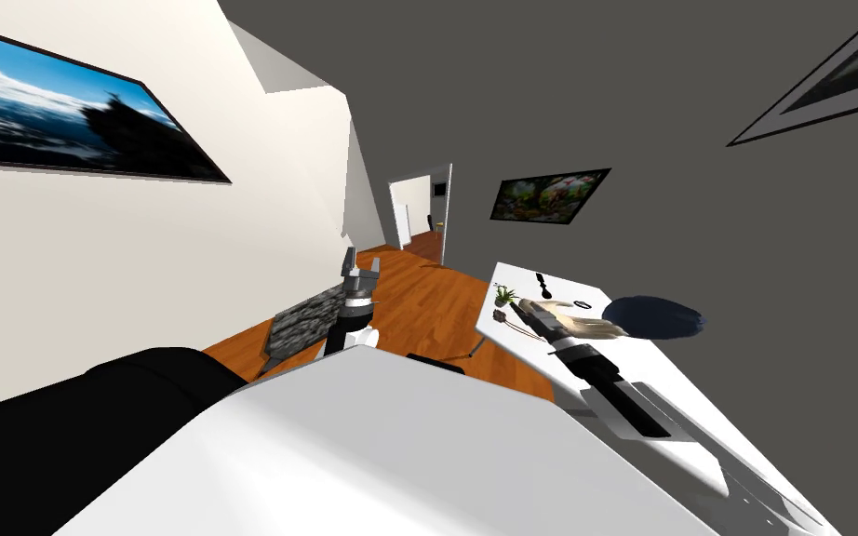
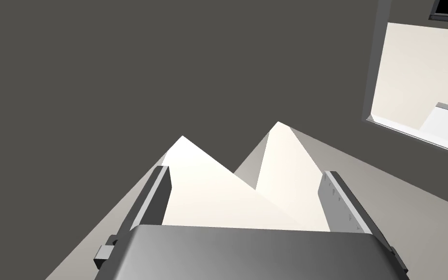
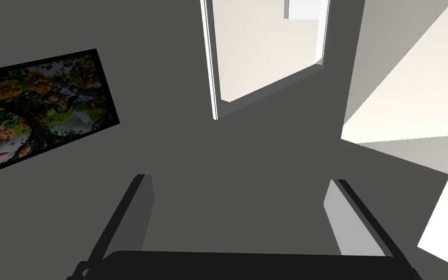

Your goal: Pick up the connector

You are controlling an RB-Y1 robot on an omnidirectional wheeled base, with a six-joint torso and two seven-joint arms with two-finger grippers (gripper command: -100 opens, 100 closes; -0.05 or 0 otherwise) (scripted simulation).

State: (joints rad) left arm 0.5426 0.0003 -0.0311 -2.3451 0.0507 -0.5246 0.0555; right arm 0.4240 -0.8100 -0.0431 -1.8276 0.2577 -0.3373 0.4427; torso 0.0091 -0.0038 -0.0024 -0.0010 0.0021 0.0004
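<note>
Head view: white table (image 1: 562,290) on my right. On its far end I count one small brown piece trailing thin wires, which I take for the connector (image 1: 502,317); one plant (image 1: 504,295) just beside it; one black piece (image 1: 543,285); one ring (image 1: 583,304); one dark blue mound (image 1: 652,318). The right gripper (image 1: 522,311) hangs over the table near the connector, apparently not on it. The left gripper (image 1: 360,261) is raised well apart from the table, over the floor. Left wrist view: left gripper (image 2: 246,171) has its fingers spread wide with nothing between them. Right wrist view: right gripper (image 3: 238,181) is likewise spread and empty, and looks at a wall rather than down at the table. Judgement: the connector is probably light, with a stiff body and limp wires. Pinch across the body, not the wires, and expect it to skid on the smooth top.
</note>
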